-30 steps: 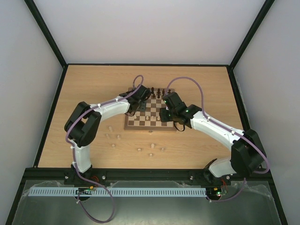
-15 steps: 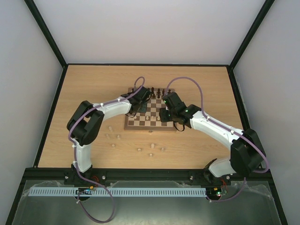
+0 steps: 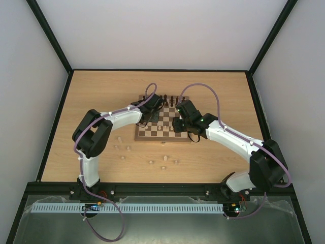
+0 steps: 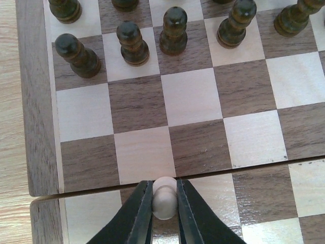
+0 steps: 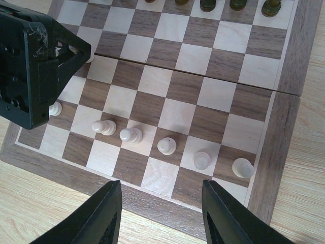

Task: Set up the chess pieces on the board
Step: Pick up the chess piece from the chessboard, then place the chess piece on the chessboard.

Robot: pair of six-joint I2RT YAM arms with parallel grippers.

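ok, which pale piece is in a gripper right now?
The pale piece pinched in the left gripper at the board's fold seam; no other piece is gripped.

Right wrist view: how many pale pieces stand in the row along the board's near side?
6 pale pieces in one row on the board: leftmost beside the left gripper, rightmost near the right border. The gripper may hide others.

A robotics lab cell: white panels (image 3: pixel 152 30) and a black frame (image 3: pixel 49 35) enclose a wooden table (image 3: pixel 101 91); left arm (image 3: pixel 90 140) and right arm (image 3: pixel 231 138) are bolted on.
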